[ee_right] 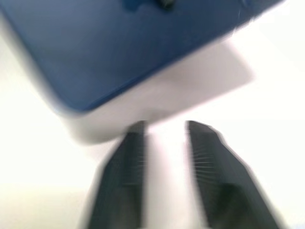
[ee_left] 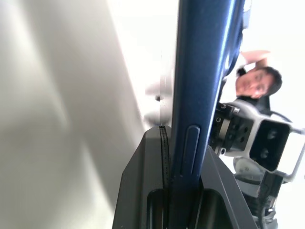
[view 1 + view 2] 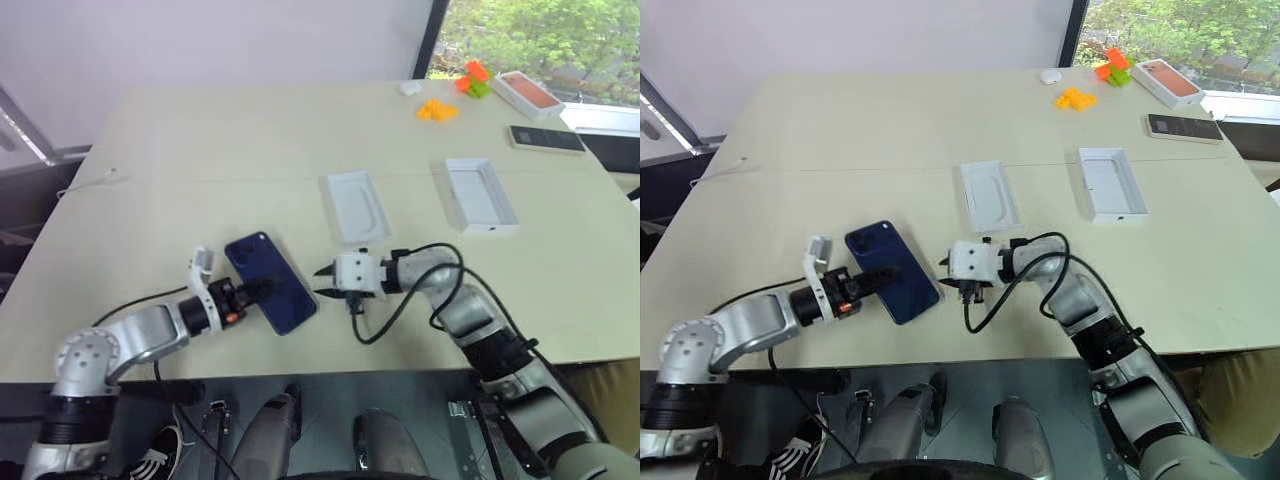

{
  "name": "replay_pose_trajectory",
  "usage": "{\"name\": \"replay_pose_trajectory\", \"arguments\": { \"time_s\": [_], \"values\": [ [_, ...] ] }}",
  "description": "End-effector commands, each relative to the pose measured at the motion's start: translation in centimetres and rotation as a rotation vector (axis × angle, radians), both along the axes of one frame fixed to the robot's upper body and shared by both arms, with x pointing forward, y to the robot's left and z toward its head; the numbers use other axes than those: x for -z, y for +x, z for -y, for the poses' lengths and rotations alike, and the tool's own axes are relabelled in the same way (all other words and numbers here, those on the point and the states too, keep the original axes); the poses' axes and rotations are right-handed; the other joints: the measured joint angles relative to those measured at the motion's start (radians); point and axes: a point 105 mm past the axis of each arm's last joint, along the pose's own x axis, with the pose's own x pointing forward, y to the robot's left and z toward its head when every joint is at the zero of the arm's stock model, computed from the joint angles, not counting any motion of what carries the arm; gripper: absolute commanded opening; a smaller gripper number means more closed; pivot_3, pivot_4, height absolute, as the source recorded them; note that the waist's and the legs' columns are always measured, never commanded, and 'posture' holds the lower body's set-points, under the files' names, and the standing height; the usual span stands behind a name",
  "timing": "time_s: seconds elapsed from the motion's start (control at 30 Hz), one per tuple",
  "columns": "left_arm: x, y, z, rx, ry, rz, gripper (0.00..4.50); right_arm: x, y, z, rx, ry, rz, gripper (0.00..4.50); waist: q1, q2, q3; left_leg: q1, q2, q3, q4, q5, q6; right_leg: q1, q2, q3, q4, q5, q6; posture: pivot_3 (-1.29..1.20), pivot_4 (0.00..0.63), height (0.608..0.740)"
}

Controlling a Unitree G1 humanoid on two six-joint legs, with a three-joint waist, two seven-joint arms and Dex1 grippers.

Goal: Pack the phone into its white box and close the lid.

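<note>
The left gripper (image 3: 262, 289) clamps the slim navy-blue glossy phone (image 3: 271, 281), lifted near the table's six o'clock edge. The right gripper (image 3: 322, 270), parted and empty, should clear before carrying toward the shallow white cardboard box (image 3: 480, 195) at two o'clock.

**Lighting and picture quality**

I am seeing daylight coming in from the window (image 3: 540, 35) at the far right, evenly brightening the table (image 3: 250, 140). Soft shadows are lying under the arms. The right wrist view is smearing with blur, its fingers (image 1: 209, 167) fuzzy; the left wrist view is washing out white beside the phone (image 2: 202, 81).
</note>
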Motion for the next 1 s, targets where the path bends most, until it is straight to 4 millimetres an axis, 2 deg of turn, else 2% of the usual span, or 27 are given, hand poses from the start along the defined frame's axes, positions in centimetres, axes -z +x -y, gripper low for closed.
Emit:
{"name": "replay_pose_trajectory", "arguments": {
  "time_s": [0.03, 0.1, 0.27, 0.43, 0.7, 1.0],
  "values": [
    [-3.6, 0.3, -0.3, 0.050, -0.069, 0.116, 0.00, -4.1, 1.4, 0.8, 0.027, 0.079, 0.049, 3.34, -0.001, 0.001, 0.001, 0.000, 0.000, 0.000, 0.000, 0.000, 0.000, 0.000, 0.000, 0.000, 0.000, 0.000, 0.000, 0.00, 0.150, 0.740],
    [-4.3, 0.6, -0.4, 0.068, -0.065, 0.140, 0.00, -4.6, 2.5, 1.6, 0.050, 0.043, 0.092, 4.41, -0.002, 0.000, 0.001, -0.001, 0.000, 0.000, 0.000, 0.000, 0.000, -0.001, 0.000, 0.000, 0.000, 0.000, 0.000, 0.00, 0.150, 0.740],
    [-4.6, 1.4, -0.3, 0.126, -0.009, 0.159, 0.00, -5.0, 5.7, 3.5, 0.114, -0.046, 0.121, 4.41, -0.002, 0.001, 0.001, -0.001, 0.000, 0.001, 0.000, 0.000, 0.000, -0.001, 0.000, 0.000, 0.000, 0.000, 0.000, 0.00, 0.150, 0.740],
    [-4.5, 1.6, 0.2, 0.157, 0.020, 0.183, 0.00, -3.0, 7.4, 5.6, 0.132, -0.203, 0.097, 4.41, -0.003, 0.000, 0.002, -0.001, 0.000, 0.001, -0.001, 0.001, 0.002, -0.001, 0.000, 0.000, 0.000, 0.002, 0.003, 0.00, 0.150, 0.740],
    [-4.5, 1.9, 0.0, 0.154, 0.030, 0.197, 0.00, -2.2, 8.4, 5.9, 0.126, -0.266, 0.025, 4.41, -0.006, 0.001, 0.005, 0.000, 0.000, 0.001, 0.000, 0.002, 0.002, 0.000, 0.001, 0.000, 0.003, 0.002, 0.004, 0.00, 0.150, 0.740],
    [-4.2, 1.8, 0.5, 0.146, 0.023, 0.195, 0.00, -1.4, 8.5, 6.2, 0.138, -0.295, -0.116, 4.41, -0.005, 0.001, 0.004, 0.001, 0.000, 0.001, 0.002, 0.001, 0.001, 0.000, 0.001, 0.000, 0.003, 0.002, 0.004, 0.00, 0.150, 0.740]
  ]
}}
